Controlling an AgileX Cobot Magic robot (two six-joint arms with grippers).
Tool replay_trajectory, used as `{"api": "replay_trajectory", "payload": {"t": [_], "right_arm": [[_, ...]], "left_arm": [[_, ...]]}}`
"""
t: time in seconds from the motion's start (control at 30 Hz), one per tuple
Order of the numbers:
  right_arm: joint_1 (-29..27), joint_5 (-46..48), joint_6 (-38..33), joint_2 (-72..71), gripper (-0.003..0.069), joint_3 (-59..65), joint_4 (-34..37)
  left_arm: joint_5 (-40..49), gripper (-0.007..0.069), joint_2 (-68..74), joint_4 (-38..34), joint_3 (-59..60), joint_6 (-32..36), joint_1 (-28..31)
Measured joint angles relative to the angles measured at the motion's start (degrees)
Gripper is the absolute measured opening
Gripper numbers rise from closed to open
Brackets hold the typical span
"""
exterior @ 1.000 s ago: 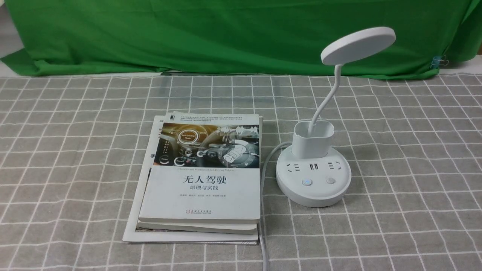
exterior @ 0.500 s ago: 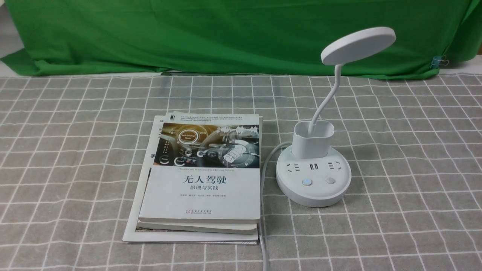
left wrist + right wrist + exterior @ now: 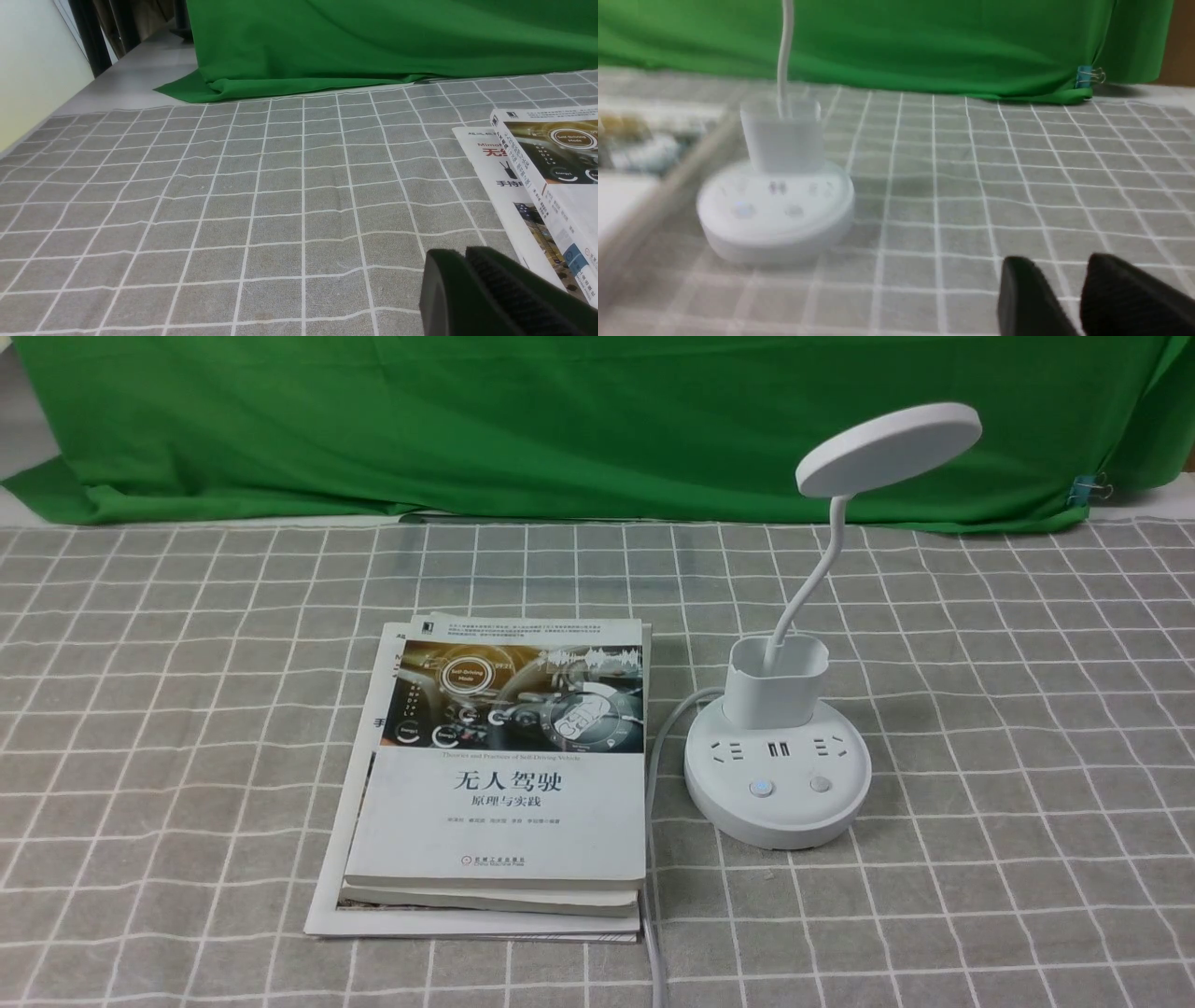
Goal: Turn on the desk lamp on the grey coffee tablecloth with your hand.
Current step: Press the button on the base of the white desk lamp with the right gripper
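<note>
nothing has moved since the earlier front views: lamp, books and cloth lie as they did, and neither arm has entered that view.

the desk lamp (image 3: 777, 784) stands on the grey coffee tablecloth (image 3: 187, 709), right of centre in the front view. its disc head is raised on the bent neck toward the upper right, against the green backdrop (image 3: 560, 420). the round base faces the camera, so its two buttons lie on the near edge. the left button (image 3: 762, 789) shows a bluish centre and the right button (image 3: 821, 784) is plain. this facing probably leaves a press from above unobstructed. a stack of books (image 3: 504, 803) lies just left of the base, and the white cable (image 3: 653, 756) runs between the two toward the bottom edge.

the right wrist view, blurred, alone shows the right hand (image 3: 1069, 275) at its lower right. its fingers are parted by a narrow gap and hold nothing. it is raised above the cloth, well apart from the lamp base at centre left. a narrow tip would suit pressing a small button.

the left wrist view alone shows the left hand (image 3: 465, 256) at its lower right, near the books' edge. it holds nothing, and its fingers are closed. the lamp does not appear in that view. only the front view shows the lamp head, which appears unlit.
</note>
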Motion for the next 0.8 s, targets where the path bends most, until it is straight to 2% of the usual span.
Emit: {"api": "replay_trajectory", "payload": {"t": [0.07, 0.13, 0.2, 0.23, 0.4, 0.5, 0.6, 0.7, 0.8], "right_arm": [[0.0, -1.8, 4.4, 0.0, 0.0241, 0.0, 2.8], [0.0, -5.9, 13.1, 0.0, 0.0241, 0.0, 5.4], [0.0, -7.5, 16.9, 0.0, 0.0241, 0.0, 5.8], [0.0, -9.9, 21.8, 0.0, 0.0242, 0.0, 6.2], [0.1, -14.0, 27.5, 0.0, 0.0218, 0.0, 6.6], [1.1, -11.0, 26.9, 0.1, 0.0150, -0.3, 6.7], [3.4, -2.3, 21.1, 4.4, 0.0053, -5.7, 6.6], [4.9, 4.0, 16.7, 9.9, 0.0036, -11.5, 6.4], [7.1, 18.4, 9.0, 22.8, 0.0035, -23.1, 4.7]], "left_arm": [[0.0, 0.0019, 0.0, 0.0, 0.0, 0.0, 0.0], [0.0, 0.0019, 0.0, 0.0, 0.0, 0.0, 0.0], [0.0, 0.0019, 0.0, 0.0, 0.0, 0.0, 0.0], [0.0, 0.0019, 0.0, 0.0, 0.0, 0.0, 0.0], [0.0, 0.0019, 0.0, 0.0, 0.0, 0.0, 0.0], [0.0, 0.0019, 0.0, 0.0, 0.0, 0.0, 0.0], [0.0, 0.0019, 0.0, 0.0, 0.0, 0.0, 0.0], [0.0, 0.0019, 0.0, 0.0, 0.0, 0.0, 0.0], [0.0, 0.0019, 0.0, 0.0, 0.0, 0.0, 0.0]]}}
